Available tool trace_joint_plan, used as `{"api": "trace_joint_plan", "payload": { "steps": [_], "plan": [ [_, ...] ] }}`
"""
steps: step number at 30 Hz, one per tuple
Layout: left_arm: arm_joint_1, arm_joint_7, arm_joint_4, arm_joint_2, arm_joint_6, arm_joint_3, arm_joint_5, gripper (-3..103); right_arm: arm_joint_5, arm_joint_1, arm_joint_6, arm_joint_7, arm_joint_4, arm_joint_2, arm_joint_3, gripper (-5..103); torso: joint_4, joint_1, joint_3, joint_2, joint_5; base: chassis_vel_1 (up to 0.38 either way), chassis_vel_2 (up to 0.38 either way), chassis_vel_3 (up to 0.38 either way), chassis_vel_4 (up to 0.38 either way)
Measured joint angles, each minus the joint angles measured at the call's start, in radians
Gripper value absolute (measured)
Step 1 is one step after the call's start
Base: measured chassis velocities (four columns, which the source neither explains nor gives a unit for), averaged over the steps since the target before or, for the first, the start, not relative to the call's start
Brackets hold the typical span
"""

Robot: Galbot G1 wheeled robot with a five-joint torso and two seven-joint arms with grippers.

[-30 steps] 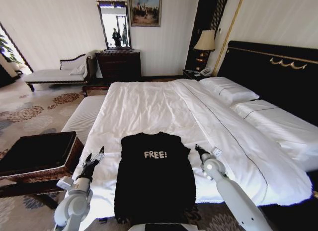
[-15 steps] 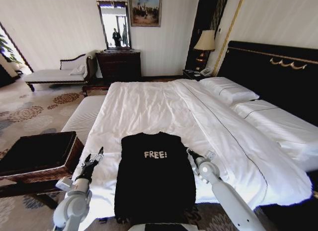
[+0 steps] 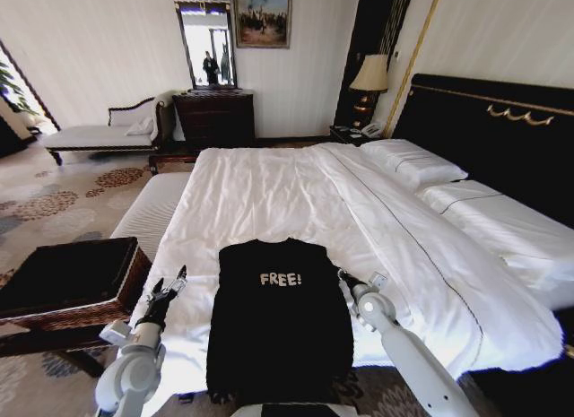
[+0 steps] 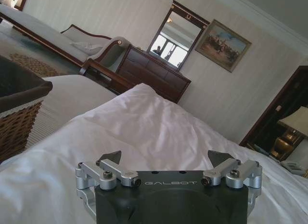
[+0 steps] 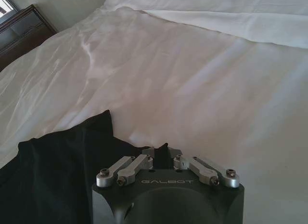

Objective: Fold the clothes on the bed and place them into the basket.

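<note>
Head view: we take the bed [image 3: 296, 197] as our landmark. It carries white sheets, with white pillows [image 3: 414, 161] against the black headboard [image 3: 498, 134] with gold trim. Off the bed's left side, on the floor, we see the narrow white bench [image 3: 151, 211]. Nearer to us than the bench stands the brown wicker basket [image 3: 72, 296] with black lining, on a dark wooden stand.

On the bed's near end lies the black shirt [image 3: 280, 323], spread flat, with the white "FREE!" lettering toward its far end and the lower hem hanging over the bed's near edge.

Our left gripper [image 3: 172, 282] sits over the bed's near left corner, between the shirt and the basket, clear of both. In the left wrist view we see the left gripper [image 4: 166, 159] with its two fingers set wide apart and nothing between them, white sheet beyond.

Our right gripper [image 3: 345, 278] sits over the bed at the shirt's right edge, near the shoulder. In the right wrist view we see the right gripper [image 5: 161, 149] with its fingertips drawn together, close to the black fabric's edge [image 5: 67, 161]; we cannot tell whether cloth is pinched between them.
</note>
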Motion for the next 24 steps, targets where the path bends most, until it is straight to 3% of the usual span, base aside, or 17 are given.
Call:
{"api": "trace_joint_plan", "payload": {
  "steps": [2, 4, 5, 24],
  "plan": [
    [0.0, 0.0, 0.0, 0.0, 0.0, 0.0, 0.0, 100, -0.006, 0.0, 0.001, -0.002, 0.0, 0.002, -0.003, 7, 0.0001, 0.0, 0.0, 0.0, 0.0, 0.0, 0.0, 0.0, 0.0],
    [0.0, 0.0, 0.001, 0.0, 0.0, 0.0, 0.0, 100, -0.008, 0.0, 0.001, -0.002, 0.0, 0.002, -0.004, 7, 0.0, 0.0, 0.0, 0.0, 0.0, 0.0, 0.0, 0.0, 0.0],
    [-0.001, 0.0, 0.003, 0.0, 0.0, 0.0, 0.0, 100, -0.015, 0.0, 0.002, -0.004, 0.0, 0.003, -0.006, 1, 0.0, 0.0, 0.0, 0.0, 0.0, 0.0, 0.0, 0.0, 0.0],
    [-0.014, 0.0, 0.022, -0.002, -0.003, 0.005, -0.008, 100, -0.088, 0.038, 0.044, -0.026, -0.002, -0.029, 0.04, 0, 0.0001, 0.0, 0.0, 0.0, 0.0, 0.0, 0.0, 0.0, 0.0]
  ]
}}
